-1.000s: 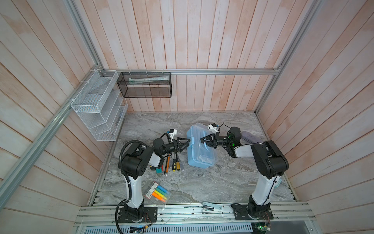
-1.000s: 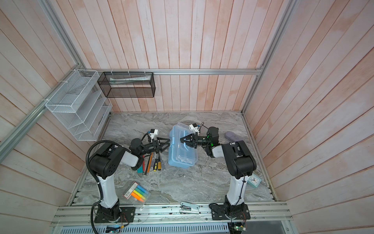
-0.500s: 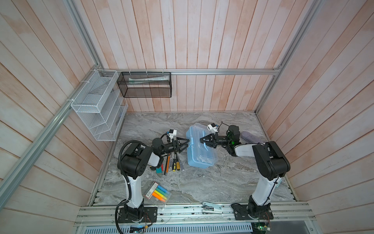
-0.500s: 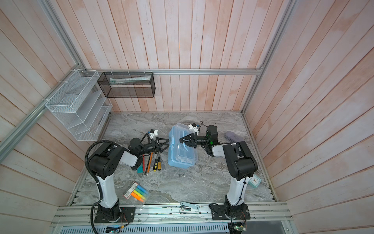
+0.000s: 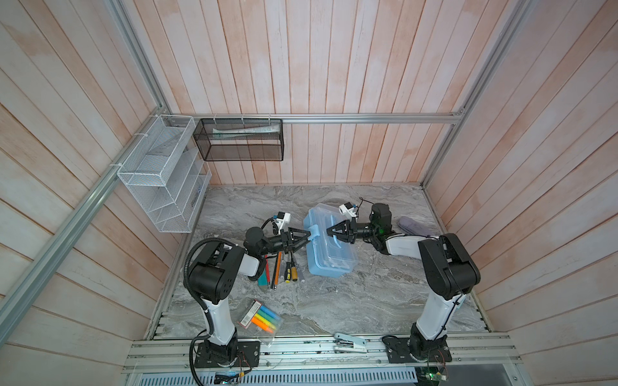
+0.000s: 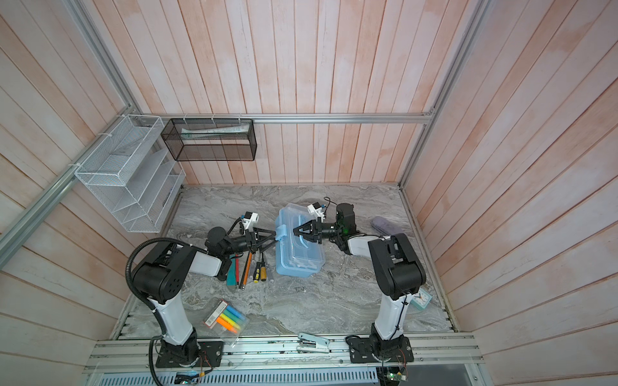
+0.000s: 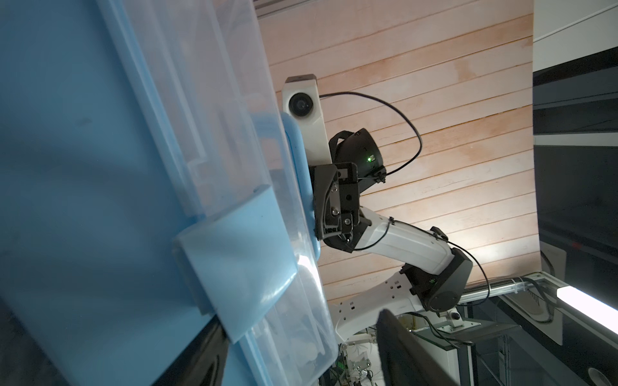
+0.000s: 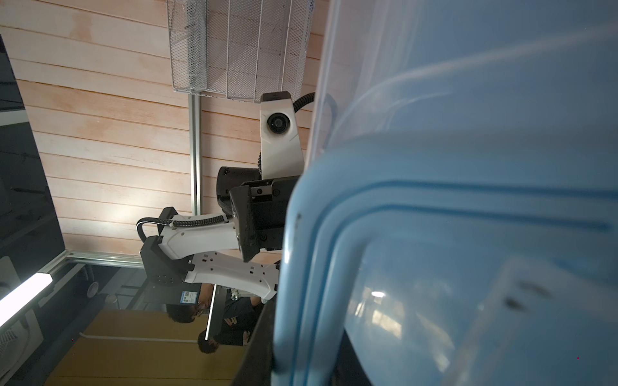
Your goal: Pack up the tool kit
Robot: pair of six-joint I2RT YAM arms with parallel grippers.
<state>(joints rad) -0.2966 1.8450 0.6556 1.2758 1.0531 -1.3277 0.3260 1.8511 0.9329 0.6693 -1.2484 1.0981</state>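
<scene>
Working at the tool kit [image 5: 329, 257], sitting upright mid-table: holding left gripper [image 5: 306, 233] wide around the latch [image 7: 240, 260], pinching right gripper [image 5: 329, 230] shut at the handle [image 8: 434, 187], hold unclear. Leaving screwdrivers [image 5: 290, 270] and pencils [image 5: 276, 267] loose just left; judging packing hardly begun.

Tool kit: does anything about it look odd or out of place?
Yes: the tool kit sits skewed on the table, its latch sticking out sideways, and the tools lie loose outside it.

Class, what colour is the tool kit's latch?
Light blue; the latch shows best in the left wrist view.
</scene>
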